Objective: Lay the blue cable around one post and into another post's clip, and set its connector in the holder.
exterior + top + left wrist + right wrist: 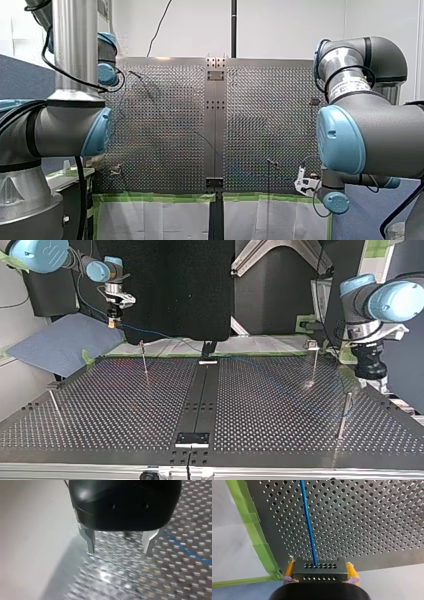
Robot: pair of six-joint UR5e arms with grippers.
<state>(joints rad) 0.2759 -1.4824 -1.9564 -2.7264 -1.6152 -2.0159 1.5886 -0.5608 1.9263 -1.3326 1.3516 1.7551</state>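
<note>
Beyond the table's far edge, at about ten o'clock in the top view, our right gripper (pixel 115 320) hangs in the air. The right wrist view shows its yellow pads (pixel 351 571) pressed against both sides of the dark connector (pixel 320 571), so we have it firmly gripped. The blue cable (pixel 308 522) leaves the connector's face and runs straight ahead of the gripper over the perforated table (pixel 374 517), beside a strip of green tape (pixel 254 527) on the table's edge. In the top view the cable trails from that gripper toward four o'clock, down to the far edge; past there it is too faint for us to follow.

Our left gripper (pixel 374 375) sits at about three o'clock in the top view, at the table's side edge. In its wrist view the metal fingers (pixel 91 542) stand spread apart with nothing between them, just above the perforations, and a stretch of cable lies on the table beside them.

Thin posts stand on the table in the top view: the ten o'clock post (pixel 144 357) nearest our right gripper, the two o'clock post (pixel 314 362), the three o'clock post (pixel 343 412) and the nine o'clock post (pixel 55 405).
</note>
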